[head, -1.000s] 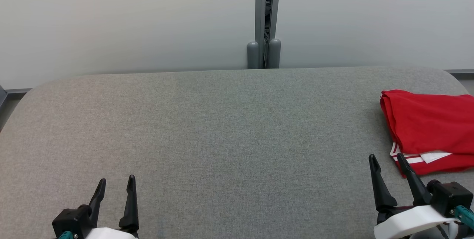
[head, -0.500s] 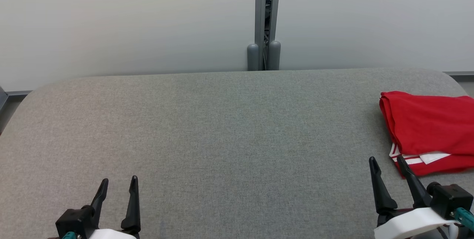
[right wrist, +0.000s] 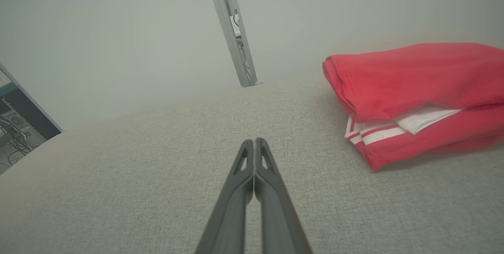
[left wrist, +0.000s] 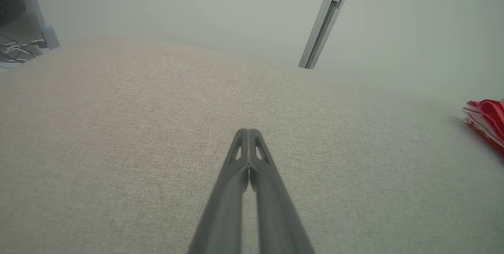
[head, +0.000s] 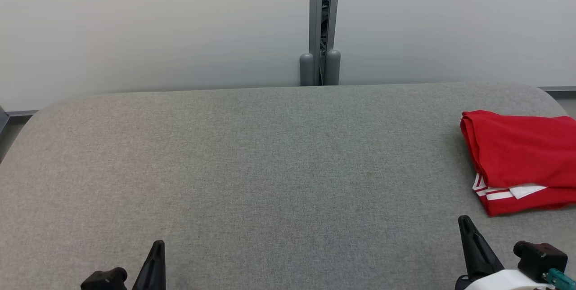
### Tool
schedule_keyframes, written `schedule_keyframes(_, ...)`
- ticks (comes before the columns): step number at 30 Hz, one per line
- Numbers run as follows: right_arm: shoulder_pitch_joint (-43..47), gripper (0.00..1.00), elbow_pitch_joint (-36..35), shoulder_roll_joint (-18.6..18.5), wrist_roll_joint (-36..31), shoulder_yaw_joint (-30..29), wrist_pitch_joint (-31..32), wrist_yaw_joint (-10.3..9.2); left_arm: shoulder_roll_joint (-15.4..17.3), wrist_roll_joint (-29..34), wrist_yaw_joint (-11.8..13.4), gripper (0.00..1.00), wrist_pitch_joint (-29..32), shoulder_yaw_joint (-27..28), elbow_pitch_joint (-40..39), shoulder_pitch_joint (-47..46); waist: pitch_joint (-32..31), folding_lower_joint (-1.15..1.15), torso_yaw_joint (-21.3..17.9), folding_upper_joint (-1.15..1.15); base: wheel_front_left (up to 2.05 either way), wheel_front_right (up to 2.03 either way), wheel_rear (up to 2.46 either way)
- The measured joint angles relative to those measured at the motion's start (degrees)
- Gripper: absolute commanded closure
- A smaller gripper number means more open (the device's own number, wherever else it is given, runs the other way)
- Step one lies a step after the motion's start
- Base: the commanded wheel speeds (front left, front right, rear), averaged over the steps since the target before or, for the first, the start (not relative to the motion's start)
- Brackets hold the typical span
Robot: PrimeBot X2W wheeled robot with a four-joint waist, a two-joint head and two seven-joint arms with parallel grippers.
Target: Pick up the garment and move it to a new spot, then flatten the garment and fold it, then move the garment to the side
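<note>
Well, the red garment (head: 522, 155) lies folded (white stripes peeking out) at the right end of the grey table (head: 270, 168). The right gripper (right wrist: 254, 140) nearby and the left gripper (left wrist: 249, 132) well apart are both pinched together, empty.

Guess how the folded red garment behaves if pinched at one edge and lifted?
Probably floppy: the red garment is thin cloth in soft, rounded folds, so a one-edge lift would likely unfold it. Pushed on the textured grey table, it would likely bunch rather than slide; its layers look loose, a white striped layer poking out.
</note>
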Motion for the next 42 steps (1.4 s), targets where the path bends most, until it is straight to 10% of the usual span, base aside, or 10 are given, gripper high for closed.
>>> schedule_keyframes(42, -4.09, 1.0, 0.36, -0.3, 36.1, -2.31, 6.22, 0.0, -6.05, -26.73, -10.55, 1.0, 9.62, 14.43, 1.9, -4.42, 0.77, 0.0, 0.31, 0.0, 0.0, 0.0, 0.0)
